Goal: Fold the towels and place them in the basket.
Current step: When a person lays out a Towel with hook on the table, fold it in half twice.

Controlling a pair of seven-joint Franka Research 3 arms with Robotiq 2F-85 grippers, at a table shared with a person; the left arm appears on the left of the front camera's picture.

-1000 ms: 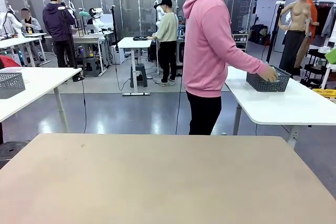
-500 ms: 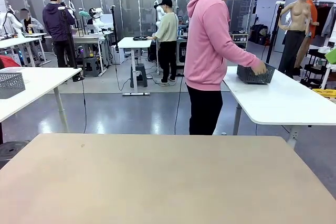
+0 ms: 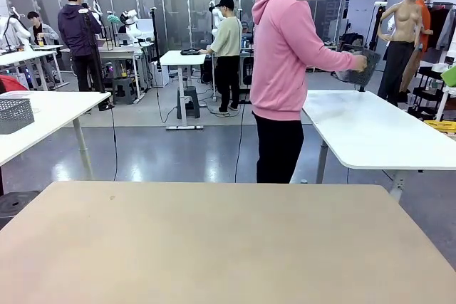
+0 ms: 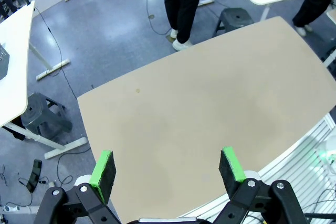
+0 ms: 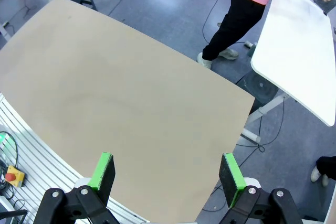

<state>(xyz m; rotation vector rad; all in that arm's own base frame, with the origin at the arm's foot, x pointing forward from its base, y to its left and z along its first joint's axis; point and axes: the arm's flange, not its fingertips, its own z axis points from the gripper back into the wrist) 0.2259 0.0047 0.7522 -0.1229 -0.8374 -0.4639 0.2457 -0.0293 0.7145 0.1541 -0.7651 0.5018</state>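
A person in a pink hoodie [image 3: 283,55] stands past the far edge of my table and holds the dark grey mesh basket [image 3: 360,69] up in the air, above a white table [image 3: 370,133] on the right. The towels are out of view. In the left wrist view my left gripper [image 4: 167,167] hangs open high over the bare tan table [image 4: 210,108], nothing between its green pads. My right gripper [image 5: 167,171] is likewise open above the tan table [image 5: 115,103], with the person's legs [image 5: 233,24] beyond the far edge.
A second grey mesh basket [image 3: 14,113] sits on a white table at the far left. A dark stool [image 4: 44,121] stands on the floor by the tan table's corner. Other people and tables are farther back in the room.
The person has lifted the basket off the white table on the right and drawn it up and toward themselves. Neither gripper's state has changed.
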